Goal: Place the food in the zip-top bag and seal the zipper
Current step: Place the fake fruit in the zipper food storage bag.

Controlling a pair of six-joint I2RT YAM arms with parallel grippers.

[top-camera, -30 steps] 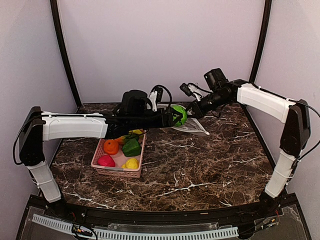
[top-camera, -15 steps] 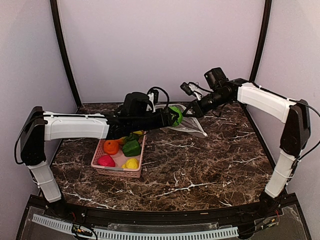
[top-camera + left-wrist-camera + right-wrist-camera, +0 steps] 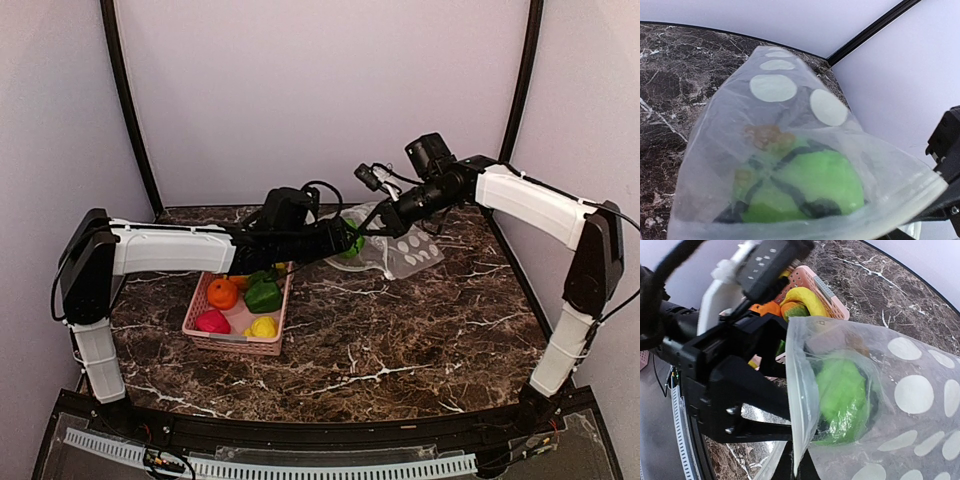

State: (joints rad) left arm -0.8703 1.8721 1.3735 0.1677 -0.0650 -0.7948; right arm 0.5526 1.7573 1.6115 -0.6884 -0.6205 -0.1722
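Observation:
The zip-top bag (image 3: 405,252), clear with white dots, lies at the back right of the table with its mouth held up and facing left. My right gripper (image 3: 385,216) is shut on the bag's upper rim by the zipper (image 3: 801,405); its fingertips (image 3: 800,471) show at the bottom of the right wrist view. My left gripper (image 3: 343,240) is shut on a green food piece (image 3: 352,242) and reaches into the bag's mouth. The green piece shows through the film in the left wrist view (image 3: 812,182) and the right wrist view (image 3: 842,390).
A pink basket (image 3: 200,318) stands at the left centre. It holds an orange (image 3: 222,293), a green pepper (image 3: 263,295), a magenta piece (image 3: 212,321), a yellow lemon (image 3: 263,327) and a banana (image 3: 802,297). The left arm (image 3: 170,248) spans above the basket.
My left gripper has lowered the green piece in the bag's mouth. My right gripper has lifted the rim, and the bag now stands more open.

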